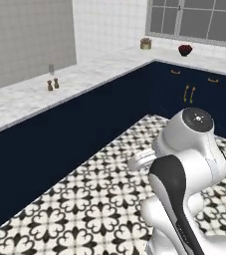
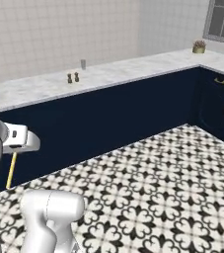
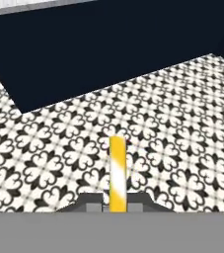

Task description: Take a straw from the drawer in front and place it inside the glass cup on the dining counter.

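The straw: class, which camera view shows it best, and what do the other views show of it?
The hand view shows the yellow-and-white striped straw best: close and centred, rising between the shut gripper fingertips. The right base view gives a thin yellow line hanging below the gripper. I cannot make it out in the left base view.

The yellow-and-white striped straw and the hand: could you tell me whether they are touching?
Touching. In the hand view the yellow-and-white striped straw rises from between the hand's two dark fingertips, held with a narrow gap on the left side.
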Available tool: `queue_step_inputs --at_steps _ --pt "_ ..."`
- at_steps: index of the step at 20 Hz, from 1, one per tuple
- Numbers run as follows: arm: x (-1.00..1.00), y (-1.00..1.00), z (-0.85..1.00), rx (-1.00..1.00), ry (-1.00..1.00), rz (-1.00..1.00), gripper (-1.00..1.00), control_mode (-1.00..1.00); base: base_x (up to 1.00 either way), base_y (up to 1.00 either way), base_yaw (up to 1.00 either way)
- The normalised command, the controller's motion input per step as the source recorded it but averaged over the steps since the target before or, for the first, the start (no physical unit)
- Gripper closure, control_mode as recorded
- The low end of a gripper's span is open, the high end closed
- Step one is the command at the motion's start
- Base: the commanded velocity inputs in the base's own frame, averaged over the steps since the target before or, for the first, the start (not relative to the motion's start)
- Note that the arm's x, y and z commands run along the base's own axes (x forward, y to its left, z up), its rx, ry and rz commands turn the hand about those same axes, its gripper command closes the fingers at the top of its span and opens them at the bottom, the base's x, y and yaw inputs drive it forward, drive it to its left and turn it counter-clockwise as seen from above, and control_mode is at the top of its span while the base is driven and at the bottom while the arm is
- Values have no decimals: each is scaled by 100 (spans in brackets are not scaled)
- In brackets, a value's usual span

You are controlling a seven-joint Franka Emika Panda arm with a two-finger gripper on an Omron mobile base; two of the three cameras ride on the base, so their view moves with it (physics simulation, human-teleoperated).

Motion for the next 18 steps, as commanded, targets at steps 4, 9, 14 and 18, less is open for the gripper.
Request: queue_step_inputs --at_steps 4,9,14,18 --pt "0 0 0 0 0 0 100 100 14 100 1" --pt "0 0 0 0 0 0 100 100 0 100 -20" --pt "0 0 0 0 0 0 100 100 0 100 -32" --pt "0 0 0 0 0 0 100 100 0 100 -35"
